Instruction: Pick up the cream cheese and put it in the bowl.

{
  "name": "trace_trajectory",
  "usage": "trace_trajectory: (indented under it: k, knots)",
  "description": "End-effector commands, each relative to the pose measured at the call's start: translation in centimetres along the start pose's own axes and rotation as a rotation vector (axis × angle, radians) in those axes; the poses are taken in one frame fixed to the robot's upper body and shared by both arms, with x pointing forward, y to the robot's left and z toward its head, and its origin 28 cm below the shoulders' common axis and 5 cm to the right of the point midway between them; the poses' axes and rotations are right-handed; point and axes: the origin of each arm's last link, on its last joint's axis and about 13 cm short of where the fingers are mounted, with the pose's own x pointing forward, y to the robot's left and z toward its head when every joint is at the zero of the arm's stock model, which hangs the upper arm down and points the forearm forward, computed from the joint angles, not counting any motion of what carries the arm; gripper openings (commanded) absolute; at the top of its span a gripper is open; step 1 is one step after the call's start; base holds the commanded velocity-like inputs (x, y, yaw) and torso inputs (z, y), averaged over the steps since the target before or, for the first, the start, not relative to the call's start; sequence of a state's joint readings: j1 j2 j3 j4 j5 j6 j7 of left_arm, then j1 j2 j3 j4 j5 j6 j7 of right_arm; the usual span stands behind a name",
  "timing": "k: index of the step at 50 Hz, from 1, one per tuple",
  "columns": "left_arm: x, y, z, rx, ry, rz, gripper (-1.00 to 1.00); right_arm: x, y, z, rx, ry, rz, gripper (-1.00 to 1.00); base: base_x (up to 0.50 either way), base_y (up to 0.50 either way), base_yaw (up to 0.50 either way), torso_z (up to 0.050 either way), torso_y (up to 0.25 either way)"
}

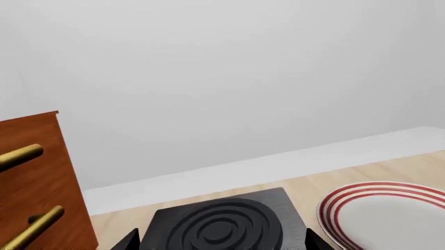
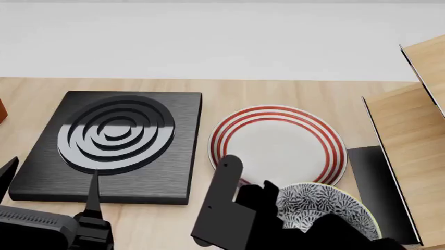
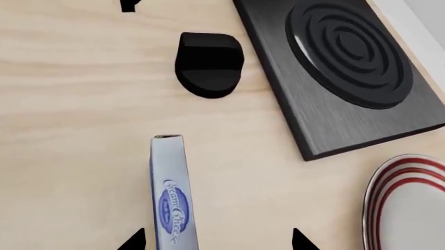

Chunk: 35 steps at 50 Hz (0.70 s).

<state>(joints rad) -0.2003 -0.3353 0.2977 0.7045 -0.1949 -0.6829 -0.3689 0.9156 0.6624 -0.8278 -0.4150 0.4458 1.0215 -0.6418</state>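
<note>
The cream cheese [image 3: 170, 192], a narrow blue and white box, lies on the wooden table in the right wrist view. My right gripper [image 3: 217, 240] hangs open over it, and the box sits between the fingertips, nearer one of them. In the head view my right arm [image 2: 233, 211] hides the box. The bowl [image 2: 323, 205], white with a dark-blue pattern, stands just right of that arm, partly covered by it. My left gripper [image 2: 50, 185] is open at the lower left in front of the black stove plate [image 2: 114, 143], with nothing between its fingers [image 1: 316, 240].
A red-striped white plate [image 2: 278, 143] lies behind the bowl, right of the stove plate. A wooden cabinet with brass handles [image 1: 35, 182] stands at the far left. Wooden shelving [image 2: 417, 135] and a black panel [image 2: 375, 182] fill the right side. A white wall runs along the table's back.
</note>
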Motion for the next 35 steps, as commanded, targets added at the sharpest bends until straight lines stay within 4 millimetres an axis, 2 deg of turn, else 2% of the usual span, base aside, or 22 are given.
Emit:
trace_trajectory:
  k: [1, 35]
  knots:
    - [0.0, 0.1, -0.1, 0.0, 0.001, 0.002, 1.0, 1.1, -0.3, -0.4, 0.009, 0.011, 0.021, 1.0, 0.0, 0.0, 0.0, 0.0, 0.0]
    - [0.2, 0.2, -0.3, -0.007, 0.005, 0.004, 1.0, 3.2, -0.7, -0.9, 0.027, 0.022, 0.099, 1.0, 0.0, 0.0, 0.0, 0.0, 0.0]
